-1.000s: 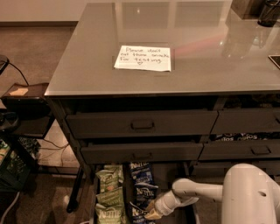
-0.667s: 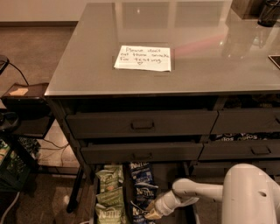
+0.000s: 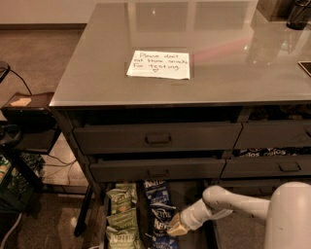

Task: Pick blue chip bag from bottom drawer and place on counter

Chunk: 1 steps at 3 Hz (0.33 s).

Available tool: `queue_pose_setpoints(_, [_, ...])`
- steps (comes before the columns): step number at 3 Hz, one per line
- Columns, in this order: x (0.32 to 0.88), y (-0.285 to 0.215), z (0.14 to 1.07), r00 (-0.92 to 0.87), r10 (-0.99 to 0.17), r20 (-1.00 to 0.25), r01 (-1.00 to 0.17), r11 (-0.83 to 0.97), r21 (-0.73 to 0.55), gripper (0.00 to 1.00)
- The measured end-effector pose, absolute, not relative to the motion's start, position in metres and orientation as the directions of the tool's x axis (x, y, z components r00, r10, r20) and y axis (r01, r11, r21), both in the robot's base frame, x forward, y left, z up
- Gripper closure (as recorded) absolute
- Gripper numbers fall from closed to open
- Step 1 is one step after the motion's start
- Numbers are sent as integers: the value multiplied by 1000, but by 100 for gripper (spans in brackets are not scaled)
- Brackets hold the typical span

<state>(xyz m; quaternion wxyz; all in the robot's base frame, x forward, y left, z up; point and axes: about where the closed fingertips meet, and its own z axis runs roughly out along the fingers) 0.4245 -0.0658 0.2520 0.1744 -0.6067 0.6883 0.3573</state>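
Note:
The bottom drawer [image 3: 99, 224] stands pulled out at the lower middle of the camera view. It holds a row of blue chip bags [image 3: 157, 210] and a row of green chip bags [image 3: 120, 219]. My gripper [image 3: 174, 227] reaches down from the white arm at the lower right and is moving up at the right side of the blue bags, low in the drawer. The counter [image 3: 233, 63] is the glossy grey cabinet top above, with a white handwritten note [image 3: 159, 64] on it.
Two narrower drawers with small handles [image 3: 158, 139] sit shut above the open one. A right-hand drawer [image 3: 266, 152] is ajar with bags showing. A small dark side table [image 3: 26, 116] and cables stand at the left. A dark object [image 3: 297, 14] sits at the counter's far right.

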Motion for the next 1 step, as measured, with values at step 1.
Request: queue_pose_setpoints(1, [441,-78,301,-228,-730,-645,-956,44,289,100])
